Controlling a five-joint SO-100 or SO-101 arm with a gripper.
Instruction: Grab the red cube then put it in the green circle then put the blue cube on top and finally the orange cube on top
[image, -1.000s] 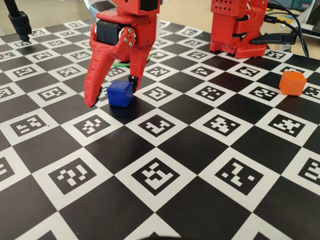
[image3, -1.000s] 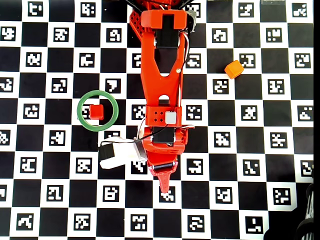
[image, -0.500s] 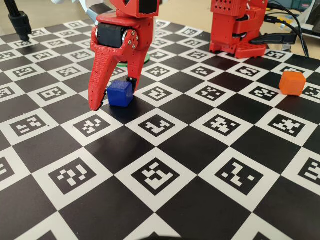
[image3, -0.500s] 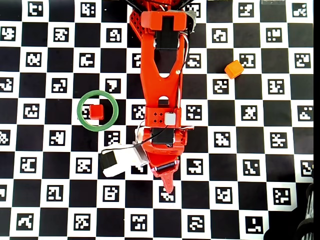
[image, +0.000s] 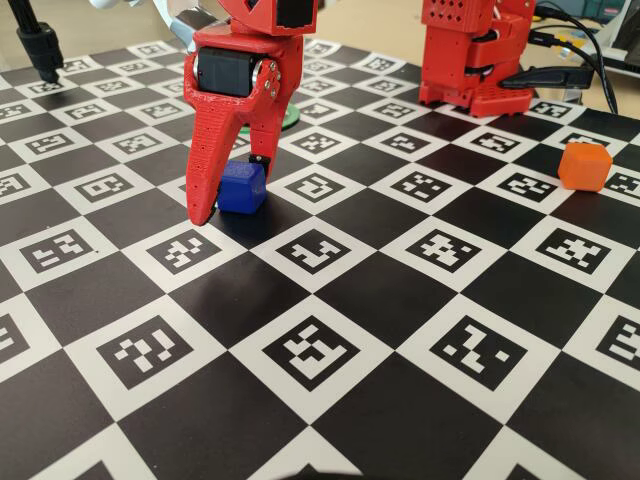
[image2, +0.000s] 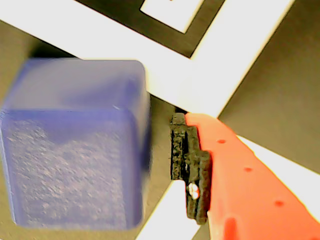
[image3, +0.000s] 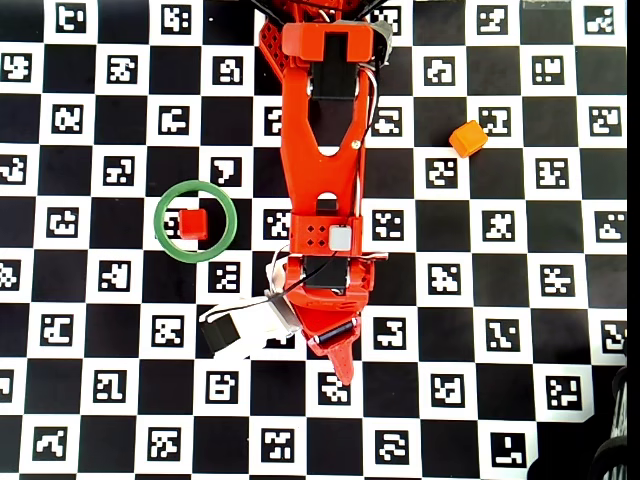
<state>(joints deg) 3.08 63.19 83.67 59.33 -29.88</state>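
Observation:
The blue cube (image: 241, 187) rests on the chequered mat between the two fingers of my red gripper (image: 235, 190), which is lowered to the mat and open around it. In the wrist view the blue cube (image2: 75, 150) fills the left half. The black finger pad (image2: 187, 170) stands to its right with a narrow gap between them. The red cube (image3: 194, 223) sits inside the green circle (image3: 158, 222), left of the arm. Only a sliver of the green circle (image: 292, 120) shows behind the gripper in the fixed view. The orange cube (image: 585, 165) lies alone at the right, and it also shows in the overhead view (image3: 467, 138).
The mat (image: 330, 420) is a black-and-white board of marker squares. The red arm base (image: 470, 60) and cables stand at the back right. A black stand (image: 40, 45) is at the back left. A white camera block (image3: 245, 325) juts from the wrist.

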